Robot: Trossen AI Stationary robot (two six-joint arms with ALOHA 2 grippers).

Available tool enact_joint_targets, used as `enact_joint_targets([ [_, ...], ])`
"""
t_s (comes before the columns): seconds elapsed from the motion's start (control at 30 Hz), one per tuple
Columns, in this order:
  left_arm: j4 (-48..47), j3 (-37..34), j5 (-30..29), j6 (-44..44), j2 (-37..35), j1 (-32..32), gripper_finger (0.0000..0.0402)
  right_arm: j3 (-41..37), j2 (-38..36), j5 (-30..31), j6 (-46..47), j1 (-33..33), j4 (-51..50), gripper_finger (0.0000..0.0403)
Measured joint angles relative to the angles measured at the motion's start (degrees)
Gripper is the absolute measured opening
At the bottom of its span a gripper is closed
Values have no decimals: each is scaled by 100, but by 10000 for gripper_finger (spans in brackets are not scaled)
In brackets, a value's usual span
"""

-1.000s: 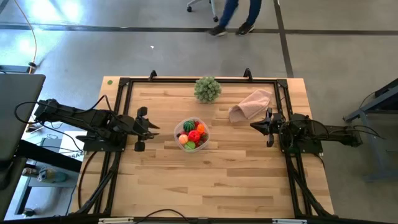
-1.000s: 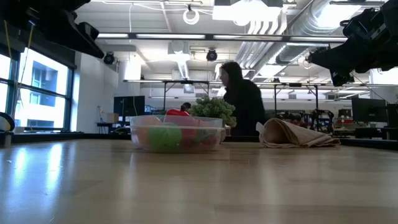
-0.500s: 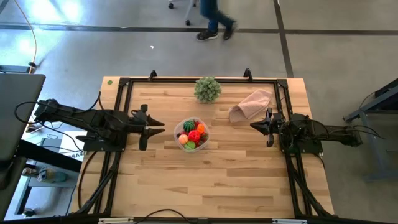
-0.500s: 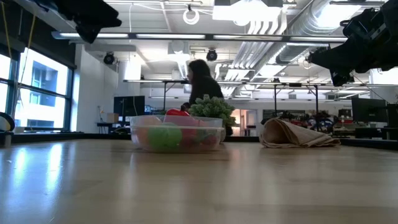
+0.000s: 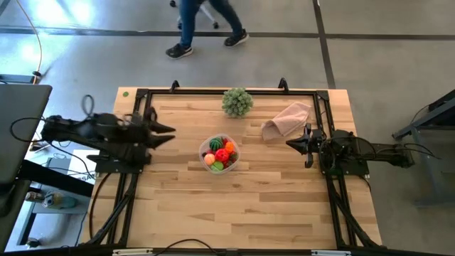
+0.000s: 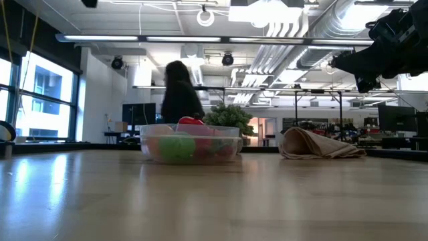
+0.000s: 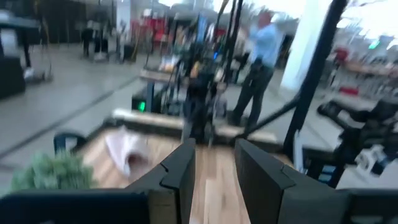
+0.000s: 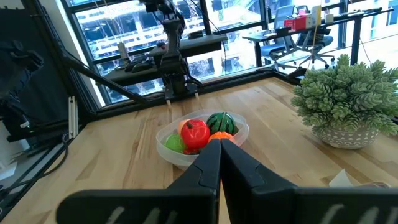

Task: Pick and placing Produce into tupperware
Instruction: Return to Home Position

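Produce [image 5: 220,153] fills tupperware [image 5: 202,150]; left claw [image 5: 170,132] and right claw [image 5: 288,144] flank it.

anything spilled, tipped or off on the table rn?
Nothing stands out. The tupperware sits upright with the produce all inside, none seen spilled. The leafy ball stands upright and the cloth lies bunched near it. The left end effector is open, the right end effector shut, both empty at the sides.

One camera looks straight down on the whole table [image 5: 234,206], another level across it, both wrist cameras face inward, and all four catch the leafy ball [image 5: 237,102].
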Motion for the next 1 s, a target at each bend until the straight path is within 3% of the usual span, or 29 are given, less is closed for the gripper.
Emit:
enact_joint_targets([
  [0.47,-1358,73,345,409,-1907,0,101,0,0,0,-2,0,-2,0],
  [0.63,-1462,73,704,510,-2188,0,101,0,0,0,0,0,-2,0],
  [1.0,-1521,56,683,699,-2589,0,101,0,0,0,-1,0,-1,0],
])
